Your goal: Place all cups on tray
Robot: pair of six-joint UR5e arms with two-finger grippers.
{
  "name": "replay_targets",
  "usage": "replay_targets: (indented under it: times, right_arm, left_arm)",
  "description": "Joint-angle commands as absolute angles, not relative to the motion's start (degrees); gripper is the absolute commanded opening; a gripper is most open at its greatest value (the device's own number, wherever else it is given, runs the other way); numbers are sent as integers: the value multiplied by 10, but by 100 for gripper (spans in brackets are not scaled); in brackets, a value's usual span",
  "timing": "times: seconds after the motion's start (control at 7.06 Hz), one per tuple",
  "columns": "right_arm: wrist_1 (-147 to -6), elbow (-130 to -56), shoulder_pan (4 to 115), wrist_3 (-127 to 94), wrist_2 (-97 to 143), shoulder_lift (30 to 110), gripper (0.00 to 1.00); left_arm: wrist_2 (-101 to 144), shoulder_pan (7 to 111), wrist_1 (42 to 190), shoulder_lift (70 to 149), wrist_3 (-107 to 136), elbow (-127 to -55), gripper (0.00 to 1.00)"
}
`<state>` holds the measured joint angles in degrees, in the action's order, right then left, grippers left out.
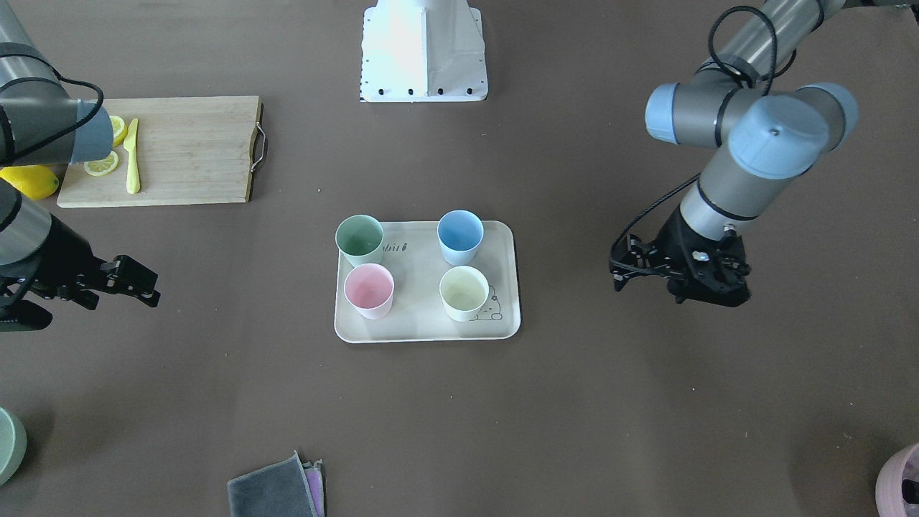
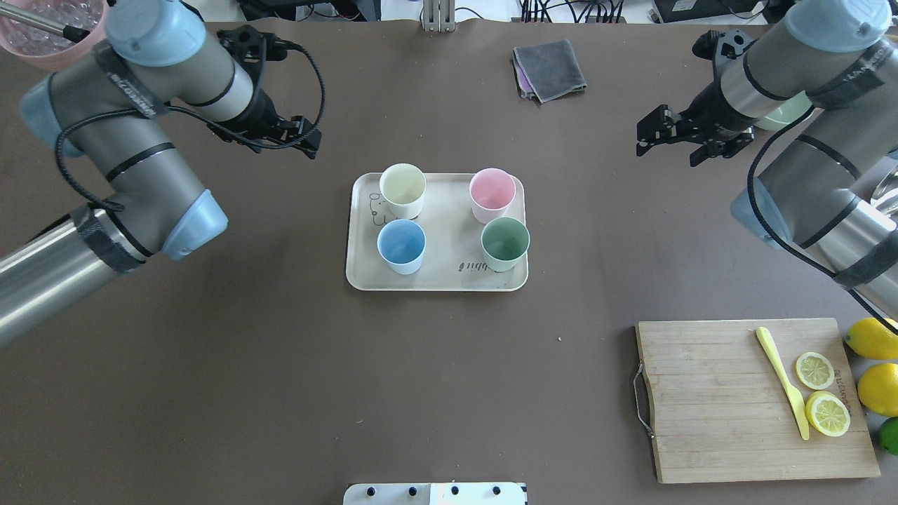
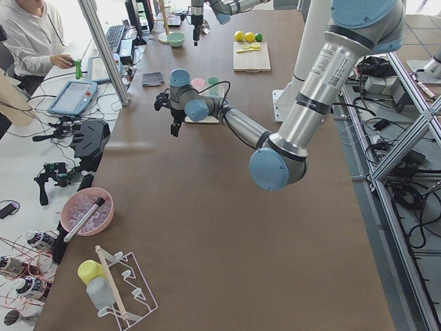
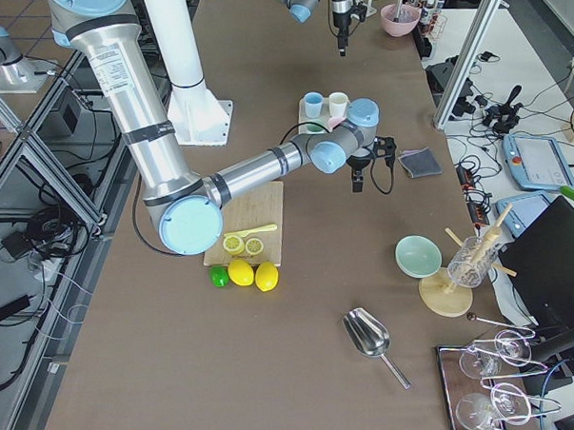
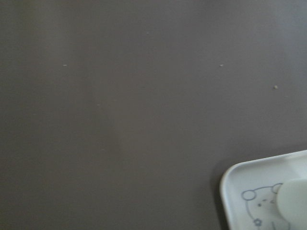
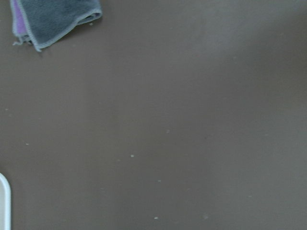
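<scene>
The beige tray (image 2: 449,231) lies at the table's middle, also shown in the front view (image 1: 416,319). All four cups stand upright on it: pale yellow (image 2: 403,189), pink (image 2: 492,194), light blue (image 2: 401,245) and mint green (image 2: 504,243). My left gripper (image 2: 310,142) is open and empty, above the table off the tray's far left corner. My right gripper (image 2: 642,139) is open and empty, well to the right of the tray. The left wrist view shows the tray's bunny corner (image 5: 240,184) and the yellow cup's edge (image 5: 295,201).
A wooden cutting board (image 2: 722,414) with a yellow knife (image 2: 782,382) and lemon slices lies at the near right, whole lemons beside it. A folded grey cloth (image 2: 551,69) lies at the far edge. A pink bowl (image 2: 35,28) is far left, a green bowl (image 2: 789,112) far right.
</scene>
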<state>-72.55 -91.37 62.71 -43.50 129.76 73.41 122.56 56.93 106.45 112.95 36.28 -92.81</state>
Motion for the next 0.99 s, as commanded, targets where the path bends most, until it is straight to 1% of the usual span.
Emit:
replay_targets:
  times: [0.0,0.14,0.42,0.57,0.71,0.85]
  right_arm:
    - [-726,-911,695,-278,1303,810,100]
    - [-728,-911,731,-213,1304,839,100]
    - [-729,-900,787,-118,1316,880,100]
    - [-728,-883,800,-73,1316,888,100]
    - [-726,-872,813,-56,1321,890,100]
    - [-723,-874,824,-56,1344,903,100]
  left_arm:
    - [1268,671,1064,1020,190,-946,98]
    - [1270,711,1066,986,129,-938,98]
    - [1321,785,1065,974,29,-887,98]
    - [1358,808,1071,971,29,-876,98]
    - [1371,823,1075,944,30,-877,98]
    - [1368,823,1075,941,34,-875,98]
